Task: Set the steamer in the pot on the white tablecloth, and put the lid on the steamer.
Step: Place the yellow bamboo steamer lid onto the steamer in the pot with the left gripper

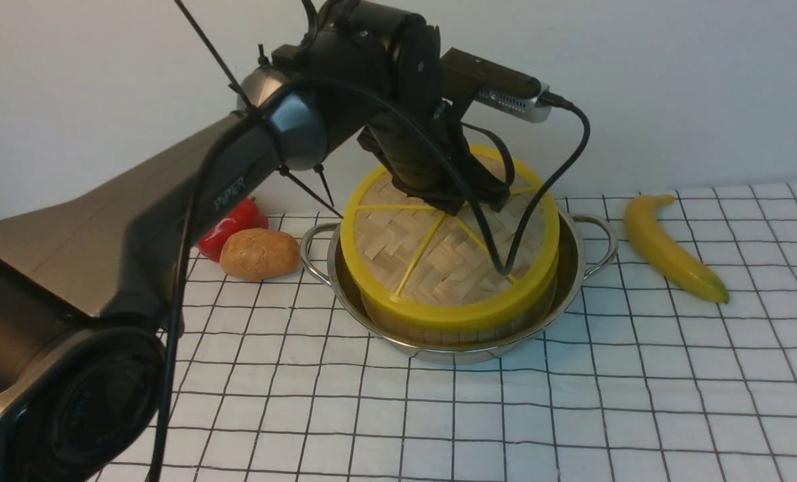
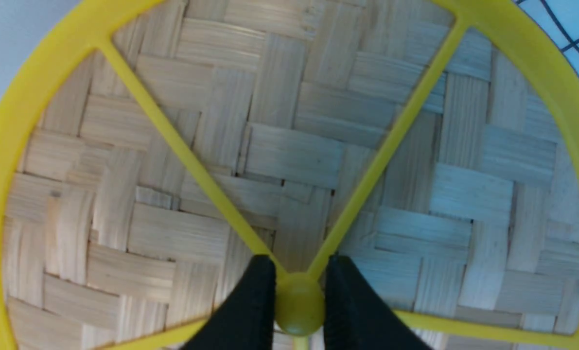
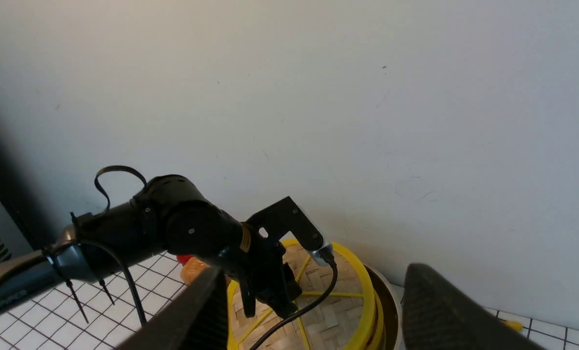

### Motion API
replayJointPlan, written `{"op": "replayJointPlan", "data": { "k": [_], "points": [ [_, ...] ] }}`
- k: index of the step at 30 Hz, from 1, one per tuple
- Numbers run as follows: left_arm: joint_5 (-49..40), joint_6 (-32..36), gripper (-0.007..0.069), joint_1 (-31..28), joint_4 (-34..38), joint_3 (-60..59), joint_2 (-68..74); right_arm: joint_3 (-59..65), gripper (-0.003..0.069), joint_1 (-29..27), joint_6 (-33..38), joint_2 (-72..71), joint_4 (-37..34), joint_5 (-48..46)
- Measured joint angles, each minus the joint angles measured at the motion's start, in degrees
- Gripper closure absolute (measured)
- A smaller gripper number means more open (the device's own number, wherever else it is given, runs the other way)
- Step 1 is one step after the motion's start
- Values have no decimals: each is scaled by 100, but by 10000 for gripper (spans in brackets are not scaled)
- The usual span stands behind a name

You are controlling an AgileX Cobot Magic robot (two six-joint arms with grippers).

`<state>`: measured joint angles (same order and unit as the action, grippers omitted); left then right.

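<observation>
- The left jaws are closed narrowly on the small yellow centre hub [image 2: 299,304] of the flat round woven-bamboo lid with yellow rim and spokes [image 2: 289,146]. One black finger is pressed to each side of the hub.
- The hub is judged to be gripped because it is the only raised part of the disc, and a hold at the centre keeps the lid level and balanced.
- The lid [image 1: 431,268] is held over the round bamboo steamer basket [image 1: 452,333], whose wooden wall shows just under the lid's rim.
- It cannot be told whether the lid is fully seated all round.
- The steamer is set inside the wide shiny stainless-steel pot with loop handles [image 1: 559,294].
- The pot is stood on the white grid-lined tablecloth [image 1: 572,402], near the far edge of the surface.
- The right jaws are spread wide with nothing between them, and are kept raised and clear so that the left arm [image 1: 170,187] is not hindered.
- The grip on the hub is shown only in the left wrist view; in the front view it is hidden by the wrist.
- Only in the front view are a yellow banana [image 1: 672,258] towards the far right corner, and a red pepper [image 1: 231,224] and a brown potato-like lump [image 1: 259,253] beside the pot's left handle, plainly shown.
- The right jaws' spread is shown only in the right wrist view.
</observation>
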<state>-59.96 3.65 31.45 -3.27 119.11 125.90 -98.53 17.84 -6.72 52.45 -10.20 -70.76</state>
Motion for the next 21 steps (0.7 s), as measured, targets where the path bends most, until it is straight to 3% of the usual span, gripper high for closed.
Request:
{"op": "replayJointPlan", "data": {
  "k": [21],
  "points": [
    [383,0,508,0,-15,12,330,0,188,0,-22,0,0,0]
  ]
}}
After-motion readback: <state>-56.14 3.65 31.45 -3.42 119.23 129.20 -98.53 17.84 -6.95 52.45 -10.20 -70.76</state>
